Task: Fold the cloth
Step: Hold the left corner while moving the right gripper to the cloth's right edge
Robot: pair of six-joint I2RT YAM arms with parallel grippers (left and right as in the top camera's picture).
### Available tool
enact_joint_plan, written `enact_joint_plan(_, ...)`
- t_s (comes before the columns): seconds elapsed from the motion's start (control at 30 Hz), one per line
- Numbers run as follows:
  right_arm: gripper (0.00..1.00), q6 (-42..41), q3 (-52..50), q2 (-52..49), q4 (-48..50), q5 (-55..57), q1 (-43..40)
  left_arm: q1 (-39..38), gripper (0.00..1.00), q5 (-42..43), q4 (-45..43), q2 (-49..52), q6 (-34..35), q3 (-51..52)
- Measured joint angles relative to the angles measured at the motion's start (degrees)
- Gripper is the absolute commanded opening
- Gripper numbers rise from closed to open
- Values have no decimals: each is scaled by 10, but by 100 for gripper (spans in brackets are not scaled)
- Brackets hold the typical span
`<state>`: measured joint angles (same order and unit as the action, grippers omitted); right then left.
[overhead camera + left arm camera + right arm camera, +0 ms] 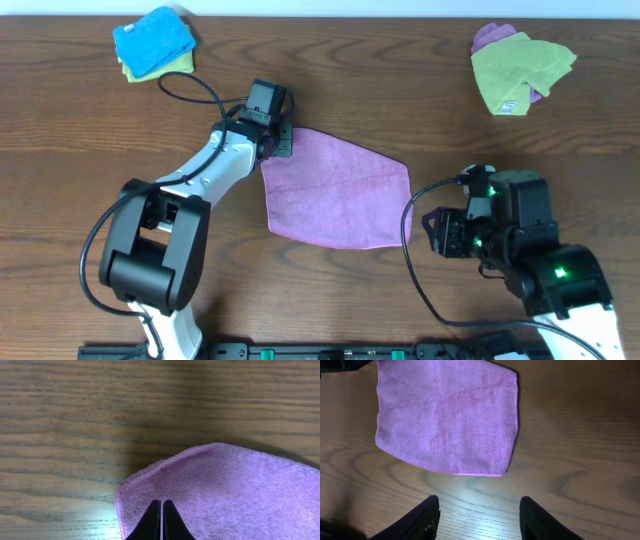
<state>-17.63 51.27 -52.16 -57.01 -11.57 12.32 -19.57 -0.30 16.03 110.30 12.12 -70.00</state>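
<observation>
Starting fold | table [400, 90]: cloth [335, 190] flat, centre | right gripper [479, 502]: part open, empty, off cloth at 4 o'clock | left gripper [161, 506]: closed on 11 o'clock corner [132, 489] | next: pinch 1 o'clock corner too, lift low, draw to 6 o'clock

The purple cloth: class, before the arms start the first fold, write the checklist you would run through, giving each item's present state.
1. The cloth lies flat and unfolded on the table: ok.
2. Left fingers shut on its far-left corner: ok.
3. Right fingers gripping a second corner: not ok; they are open over bare wood, short of the cloth.
4. Fold path free of the blue cloth and the green cloth: ok; both lie near the table's far edge, apart from it.
5. White tag located: cannot tell; no tag shows on the purple cloth.
</observation>
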Motion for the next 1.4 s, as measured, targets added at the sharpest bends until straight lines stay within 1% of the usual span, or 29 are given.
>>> enact_joint_plan(0.2, 52, 0, 0, -3, 4, 0, 0, 0, 6, -28, -18, 18, -2, 0)
enact_joint_plan(0.4, 52, 0, 0, -3, 5, 0, 0, 0, 6, -38, -28, 22, -2, 0)
enact_joint_plan(0.83, 52, 0, 0, -3, 6, 0, 0, 0, 6, -40, -8, 22, -2, 0)
enact_joint_plan(1.17, 52, 0, 0, -3, 8, 0, 0, 0, 6, -40, -30, 24, -2, -1)
enact_joint_plan(1.4, 52, 0, 0, -3, 8, 0, 0, 0, 6, -33, -33, 52, -2, -1)
